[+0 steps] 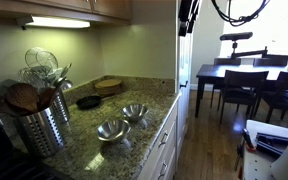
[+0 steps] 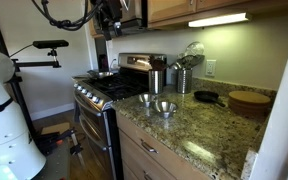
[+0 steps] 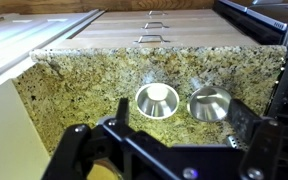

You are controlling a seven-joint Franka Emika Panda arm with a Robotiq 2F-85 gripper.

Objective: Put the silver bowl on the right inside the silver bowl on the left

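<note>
Two empty silver bowls stand side by side on the granite counter near its front edge. In the wrist view one bowl [image 3: 157,100] is on the left and the other bowl [image 3: 210,104] on the right. They show in both exterior views as well: one pair [image 1: 112,129] [image 1: 135,112], and the same two bowls from another side [image 2: 147,99] [image 2: 165,107]. My gripper [image 3: 182,116] is open and empty. It hangs high above the counter [image 1: 189,12] [image 2: 111,15], well clear of both bowls.
Two metal utensil holders, one with wooden spoons and one with whisks, stand at the counter's back. A black pan [image 1: 88,101] and a wooden board [image 1: 110,86] lie behind the bowls. A stove [image 2: 102,92] adjoins the counter. A dining table with chairs [image 1: 246,82] stands beyond.
</note>
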